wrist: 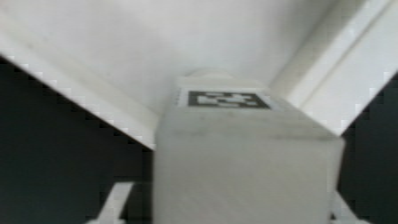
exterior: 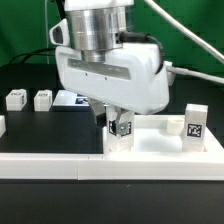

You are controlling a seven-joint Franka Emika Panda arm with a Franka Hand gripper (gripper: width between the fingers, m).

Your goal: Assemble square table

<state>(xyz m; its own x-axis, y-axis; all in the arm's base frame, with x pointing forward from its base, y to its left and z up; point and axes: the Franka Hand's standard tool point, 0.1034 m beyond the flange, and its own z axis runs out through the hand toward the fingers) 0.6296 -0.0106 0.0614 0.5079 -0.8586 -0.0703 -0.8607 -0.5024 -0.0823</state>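
gripper (exterior: 121, 124) straddling a small white tagged plastic leg post (exterior: 123, 131) upright at the exterior view's left end of the large white square plastic slab (exterior: 160, 146); whether the jaws pinch it, cannot tell.

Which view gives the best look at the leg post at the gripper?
The wrist view: the leg post is large and close, its tag plain. The exterior view shows it small, partly hidden by the gripper.

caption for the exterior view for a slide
Panda gripper around an upright tagged leg post at the square tabletop, another post beside it
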